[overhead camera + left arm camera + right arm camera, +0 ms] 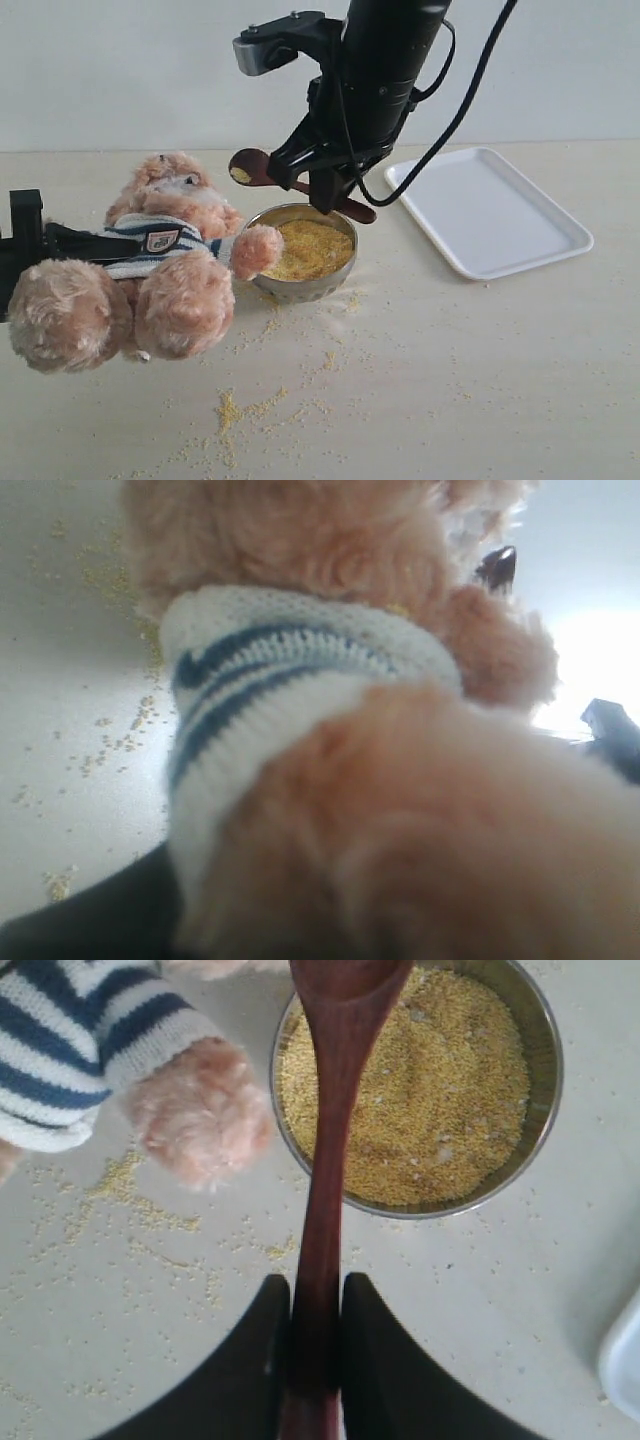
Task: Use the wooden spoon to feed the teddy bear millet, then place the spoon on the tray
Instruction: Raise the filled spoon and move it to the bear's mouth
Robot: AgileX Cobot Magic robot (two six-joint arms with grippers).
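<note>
The bear (170, 250) sits left of the bowl (300, 287), paw at its rim; the left gripper (95, 243) meets its waist, though fur hides any grip. Above the bowl the right gripper (316, 1290) clamps the spoon (325, 1180) handle. Keep the scoop level, approach the muzzle slowly. Only the exterior view shows the scoop's millet (241, 175) and the whole tray (490, 215), right of the bowl.

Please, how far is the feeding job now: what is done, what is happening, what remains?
Done: the wooden spoon carries some millet, clear of the metal bowl. In hand: the right gripper grips its handle, spoon bowl near the face of the teddy bear; the left gripper holds it. Left: reach the mouth, then lay the spoon on the tray.
</note>
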